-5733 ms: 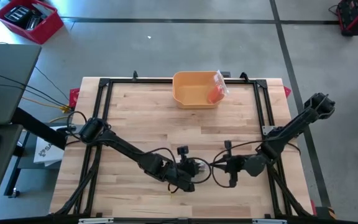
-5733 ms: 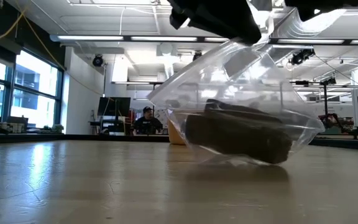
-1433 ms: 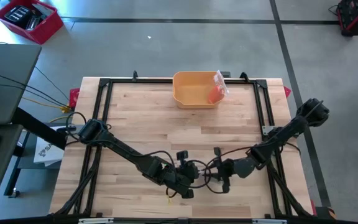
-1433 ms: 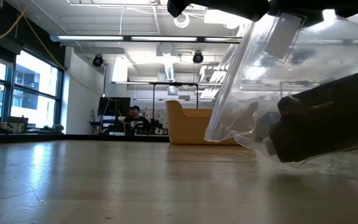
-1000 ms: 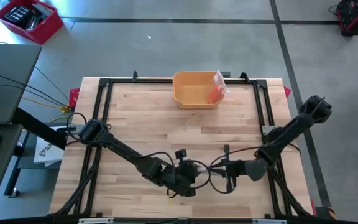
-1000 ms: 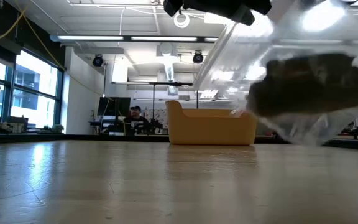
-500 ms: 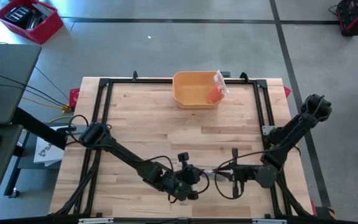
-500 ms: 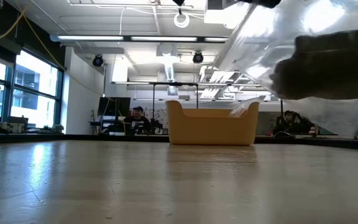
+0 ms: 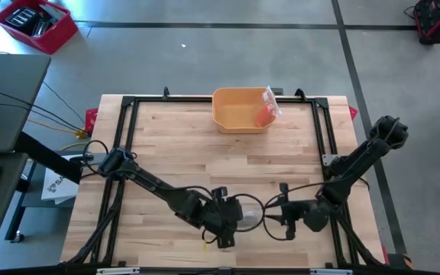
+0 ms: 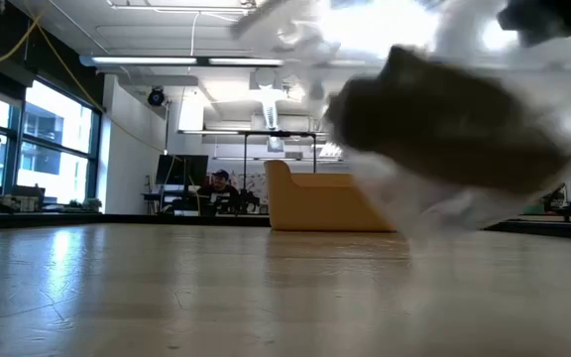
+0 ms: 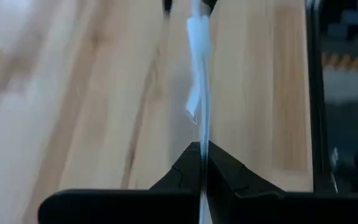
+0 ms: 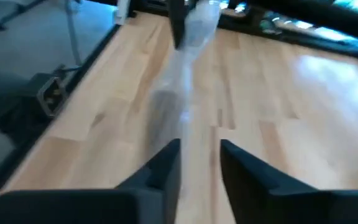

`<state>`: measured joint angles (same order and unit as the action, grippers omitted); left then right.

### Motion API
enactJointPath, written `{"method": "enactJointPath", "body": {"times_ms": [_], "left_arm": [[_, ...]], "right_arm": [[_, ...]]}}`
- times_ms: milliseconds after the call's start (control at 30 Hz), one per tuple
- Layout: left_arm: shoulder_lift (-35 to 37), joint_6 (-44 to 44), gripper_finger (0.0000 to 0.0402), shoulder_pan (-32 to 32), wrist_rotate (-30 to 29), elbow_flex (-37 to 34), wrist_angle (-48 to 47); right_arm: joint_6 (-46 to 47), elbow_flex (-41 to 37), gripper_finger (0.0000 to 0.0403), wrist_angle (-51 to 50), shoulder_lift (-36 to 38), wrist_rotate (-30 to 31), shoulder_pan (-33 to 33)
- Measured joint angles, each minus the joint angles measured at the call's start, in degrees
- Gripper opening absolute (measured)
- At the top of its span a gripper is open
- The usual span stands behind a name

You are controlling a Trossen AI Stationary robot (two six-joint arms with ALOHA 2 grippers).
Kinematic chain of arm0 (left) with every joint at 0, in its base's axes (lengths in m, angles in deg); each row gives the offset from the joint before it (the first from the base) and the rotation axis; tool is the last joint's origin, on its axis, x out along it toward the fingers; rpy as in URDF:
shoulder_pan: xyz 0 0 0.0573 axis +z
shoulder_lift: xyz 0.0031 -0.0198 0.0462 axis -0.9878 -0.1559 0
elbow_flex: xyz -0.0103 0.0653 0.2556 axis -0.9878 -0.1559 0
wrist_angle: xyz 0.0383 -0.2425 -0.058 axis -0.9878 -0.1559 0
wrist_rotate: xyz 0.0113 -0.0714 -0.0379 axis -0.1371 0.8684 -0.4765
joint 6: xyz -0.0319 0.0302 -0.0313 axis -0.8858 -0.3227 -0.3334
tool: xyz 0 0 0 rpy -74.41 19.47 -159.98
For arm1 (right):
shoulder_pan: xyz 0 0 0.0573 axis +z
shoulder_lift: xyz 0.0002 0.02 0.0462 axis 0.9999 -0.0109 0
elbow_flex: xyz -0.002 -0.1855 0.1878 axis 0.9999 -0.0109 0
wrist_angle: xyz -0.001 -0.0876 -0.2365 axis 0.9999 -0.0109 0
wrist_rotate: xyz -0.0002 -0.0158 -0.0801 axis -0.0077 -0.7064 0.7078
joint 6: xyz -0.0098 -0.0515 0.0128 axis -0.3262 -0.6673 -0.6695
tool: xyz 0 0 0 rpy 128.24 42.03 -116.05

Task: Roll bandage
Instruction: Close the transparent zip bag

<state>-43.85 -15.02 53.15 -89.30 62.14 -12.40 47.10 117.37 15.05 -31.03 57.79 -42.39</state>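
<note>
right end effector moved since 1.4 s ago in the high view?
Yes. The right end effector has shifted toward the table's right frame rail, away from the yellow bin.

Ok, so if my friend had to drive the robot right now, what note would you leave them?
Left gripper: shut on the edge of the clear plastic bag, near the table's front edge.
Right gripper: open, jaws either side of the bag, not gripping.
A dark lump, maybe the bandage, shows inside the lifted bag.
Yellow bin: at the back edge, with an orange packet.
Done: bag is up. Left: everything else; no rolling visible.
</note>
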Motion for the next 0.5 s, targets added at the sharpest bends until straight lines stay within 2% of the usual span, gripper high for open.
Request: {"method": "enactJointPath", "body": {"times_ms": [67, 233, 367, 500], "left_arm": [[-0.3, -0.1, 0.0001, 0.8, 2.9, -0.1, -2.7], [-1.7, -0.3, 0.0001, 2.0, 4.3, -0.2, -8.9], [-1.7, -0.1, 0.0001, 2.1, 4.5, -0.2, -9.3], [-1.7, 0.0, 0.0, 2.1, 4.2, -0.2, -8.9]], "right_arm": [[0.1, 0.0, 0.013, 0.9, 0.0, -2.7, -1.2], [-2.6, 0.0, 0.017, 4.0, 0.0, -5.7, -4.4], [-4.0, 0.0, 0.0171, 7.4, 0.0, -12.4, -8.1], [-4.0, 0.0, 0.0156, 7.8, 0.0, -14.0, -11.9]]}}
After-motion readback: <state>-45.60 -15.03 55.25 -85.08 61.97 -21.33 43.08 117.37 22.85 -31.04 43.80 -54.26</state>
